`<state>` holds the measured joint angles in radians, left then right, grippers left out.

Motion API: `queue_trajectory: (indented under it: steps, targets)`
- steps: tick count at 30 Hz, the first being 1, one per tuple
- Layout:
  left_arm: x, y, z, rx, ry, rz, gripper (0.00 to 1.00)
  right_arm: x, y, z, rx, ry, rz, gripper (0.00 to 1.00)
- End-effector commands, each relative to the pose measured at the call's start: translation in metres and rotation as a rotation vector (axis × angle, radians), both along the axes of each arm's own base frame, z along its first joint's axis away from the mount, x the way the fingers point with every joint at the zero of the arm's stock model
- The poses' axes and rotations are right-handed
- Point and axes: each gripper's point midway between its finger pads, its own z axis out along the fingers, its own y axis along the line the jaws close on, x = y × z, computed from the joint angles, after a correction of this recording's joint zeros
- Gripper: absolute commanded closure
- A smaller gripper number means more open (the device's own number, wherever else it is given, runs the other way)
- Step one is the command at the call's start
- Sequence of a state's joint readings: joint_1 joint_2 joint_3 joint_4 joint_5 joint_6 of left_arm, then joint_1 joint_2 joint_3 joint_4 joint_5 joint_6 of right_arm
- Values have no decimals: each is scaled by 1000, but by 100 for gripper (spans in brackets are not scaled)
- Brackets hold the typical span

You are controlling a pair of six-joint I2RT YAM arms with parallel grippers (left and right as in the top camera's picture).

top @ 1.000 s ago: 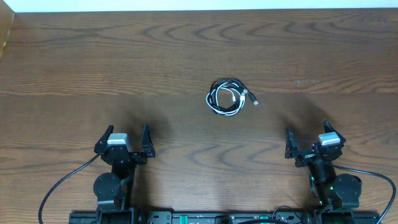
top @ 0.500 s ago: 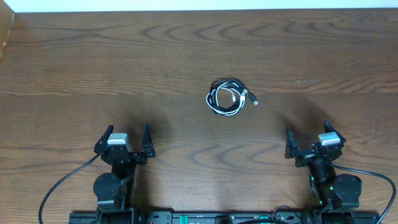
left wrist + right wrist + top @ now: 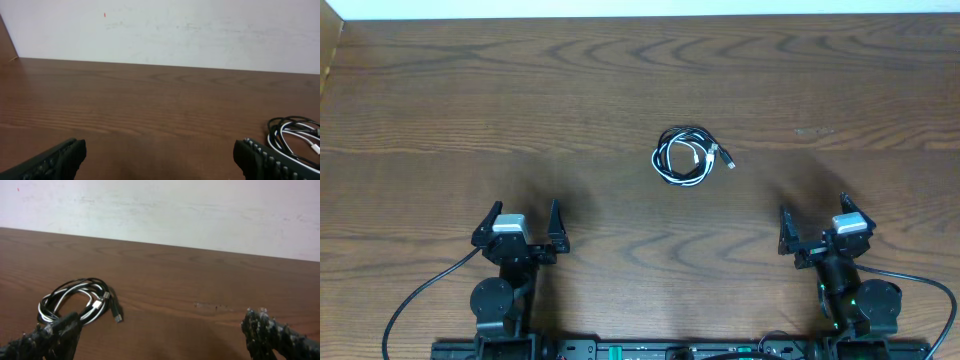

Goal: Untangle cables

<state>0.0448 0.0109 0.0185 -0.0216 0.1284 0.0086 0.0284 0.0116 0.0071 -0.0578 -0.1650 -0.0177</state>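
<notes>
both grippers gape, well apart from the coiled cables [image 3: 685, 156].

No text, label, brand or number can be read in any view. Table [image 3: 470, 100], wall [image 3: 200, 30] and cables [image 3: 682, 157] show no legible marks. A red speck [image 3: 104, 15] on the wall is too small to make out as a sign or a letter.
</notes>
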Motion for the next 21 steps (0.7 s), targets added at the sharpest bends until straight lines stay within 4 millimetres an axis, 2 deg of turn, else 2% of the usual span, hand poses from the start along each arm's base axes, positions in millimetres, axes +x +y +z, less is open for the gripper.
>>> queue_trajectory:
  steps: [1,21]
  targets:
    - [-1,-3,-15,13,47,-18,1,0,1,-1,10,5,8,1]
    - [-1,-3,-15,13,47,-18,1,0,-3,-2,-21,1,-16,1]
